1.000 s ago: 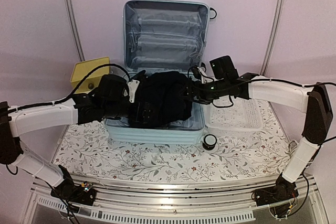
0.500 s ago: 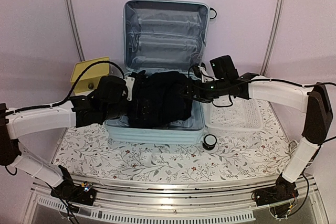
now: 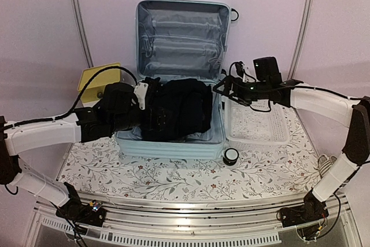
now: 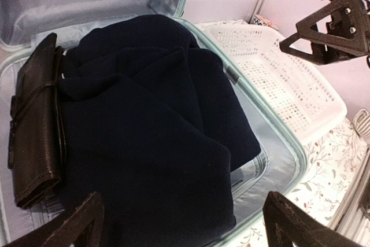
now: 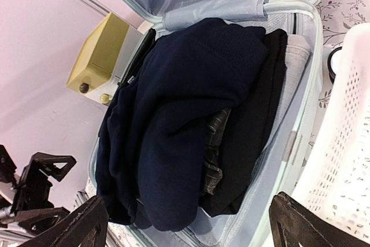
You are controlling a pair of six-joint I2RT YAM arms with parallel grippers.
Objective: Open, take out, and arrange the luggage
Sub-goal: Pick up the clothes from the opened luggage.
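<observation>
Right now we see the luggage [image 3: 173, 150] lying open in the middle of the flower-patterned table [image 3: 173, 180], towards its far edge. Its base is flat on the cloth and its lid stands upright against the back wall, grey lining facing us. The base is packed. A navy garment [image 4: 150, 125] lies folded on top and fills most of it, and a dark brown leather roll [image 4: 34, 137] tied with a cord is tucked along its left side. From the right wrist we also make out a black folded piece [image 5: 254, 120] under the navy one, and a pale grey piece [image 5: 295, 62] against the right wall of the case.

Our left gripper [image 4: 184, 201] hangs over the left part of the base, above the clothing. Its jaws are spread wide and hold nothing. Our right gripper [image 5: 188, 199] hovers above the right rim of the case, where it borders the white lattice basket [image 3: 260, 128]. Its jaws are likewise wide apart and hold nothing.

The basket sits just beside the case on the right. A yellow-topped box [image 3: 95, 79] stands just beside the case's far left corner. A small round black object [image 3: 231, 155] rests on the cloth near the front right corner of the case; we cannot tell what it is.
</observation>
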